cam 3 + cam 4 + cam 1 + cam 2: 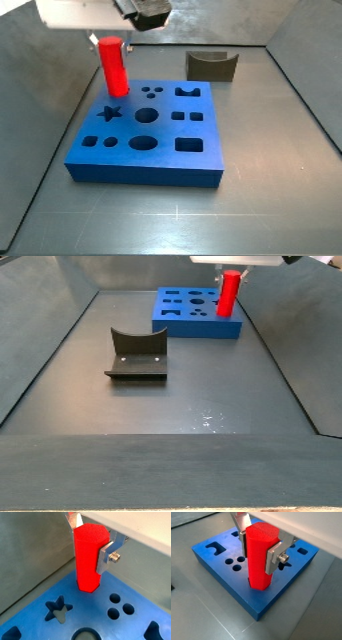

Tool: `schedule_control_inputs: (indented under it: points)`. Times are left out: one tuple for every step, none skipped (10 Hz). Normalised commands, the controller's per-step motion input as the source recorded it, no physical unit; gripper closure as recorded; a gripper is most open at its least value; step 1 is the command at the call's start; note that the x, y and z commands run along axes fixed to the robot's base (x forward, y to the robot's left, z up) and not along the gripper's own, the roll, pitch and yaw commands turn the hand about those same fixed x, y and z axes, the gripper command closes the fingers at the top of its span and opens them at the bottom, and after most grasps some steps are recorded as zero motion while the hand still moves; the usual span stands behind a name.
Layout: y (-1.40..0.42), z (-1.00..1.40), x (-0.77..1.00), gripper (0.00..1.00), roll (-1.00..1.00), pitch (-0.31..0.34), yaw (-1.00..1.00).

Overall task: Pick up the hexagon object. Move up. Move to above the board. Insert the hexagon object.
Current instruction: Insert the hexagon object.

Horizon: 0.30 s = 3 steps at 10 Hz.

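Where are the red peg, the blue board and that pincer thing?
red peg [112,68], side view, mid-shaft.
blue board [160,160], side view, bare top near front edge.
pincer [261,549], wrist view, between its fingertips, around the peg.

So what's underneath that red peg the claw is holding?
The red peg stands upright on a corner of the blue board, gripped near its top by the gripper. Its foot covers the spot, so whether a hole lies beneath cannot be seen.
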Motion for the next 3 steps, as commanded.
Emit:
schedule_control_inputs:
  points:
    - [0.00,-0.81,0.00,1.00,0.01,-0.221,-0.01]
    - [0.00,-0.19,0.00,1.00,0.00,-0.071,0.00]
    - [0.00,0.00,0.00,1.00,0.00,0.000,0.00]
